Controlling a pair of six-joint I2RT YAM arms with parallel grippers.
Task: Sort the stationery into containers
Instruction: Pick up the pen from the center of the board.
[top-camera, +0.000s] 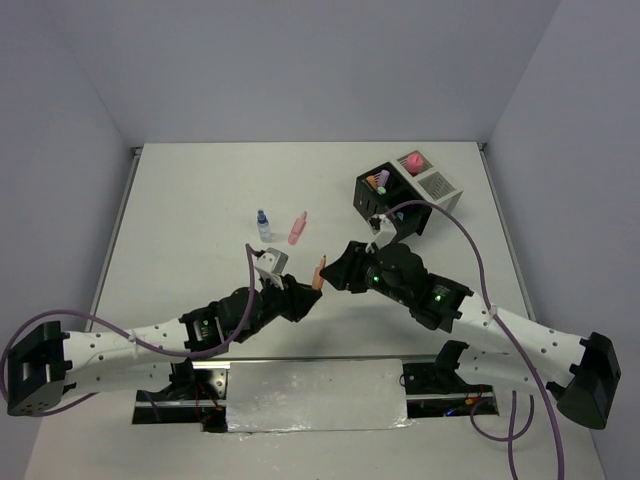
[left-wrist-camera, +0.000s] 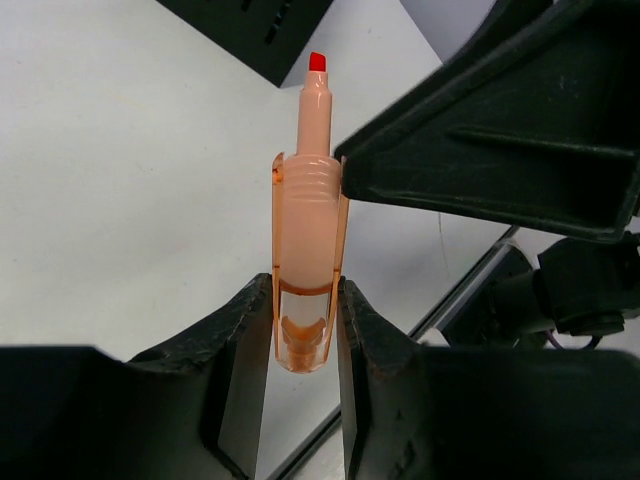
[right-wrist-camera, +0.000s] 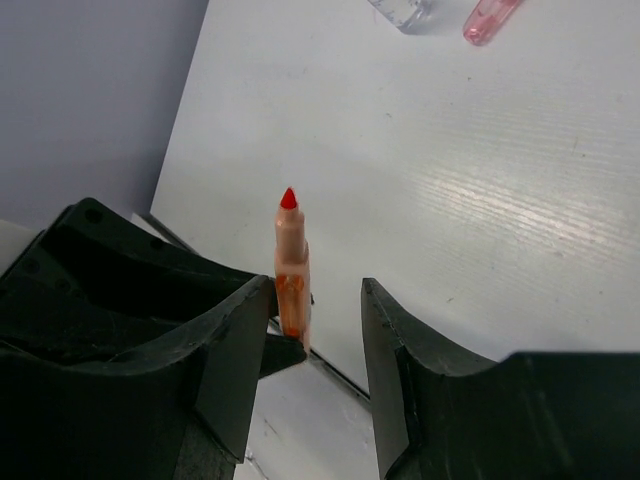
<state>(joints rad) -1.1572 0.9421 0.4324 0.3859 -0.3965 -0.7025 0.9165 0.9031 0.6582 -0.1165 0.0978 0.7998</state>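
Orange is the colour in play. From above, you see the orange highlighter (top-camera: 320, 268) held off the desk (top-camera: 200, 200) at the centre of the frame. It is pinched in the left claw (top-camera: 314, 281), and the right claw (top-camera: 338, 272) is nosed up to it from the right. The black mesh box (top-camera: 372, 205) and the white mesh box (top-camera: 437, 186) sit at upper right, each with a few pieces inside. A small blue-capped bottle (top-camera: 263, 225) and a pink highlighter (top-camera: 297, 229) lie loose on the desk just above the claws. I read this as a handover from left to right, since the boxes are on the right arm's side.

In the left wrist view, the left claw (left-wrist-camera: 303, 310) is clamped on the highlighter's lower barrel, tip bare and pointing up the frame. One finger (left-wrist-camera: 480, 130) of the right claw meets the ribbed collar; whether it touches, you cannot tell.

In the right wrist view, the right claw (right-wrist-camera: 312, 330) stands open, much wider than the barrel. The highlighter (right-wrist-camera: 290, 260) sits inside the gap, hard against the jaw at frame left. You would want to centre it, close the right claw firmly, and only then release the left.
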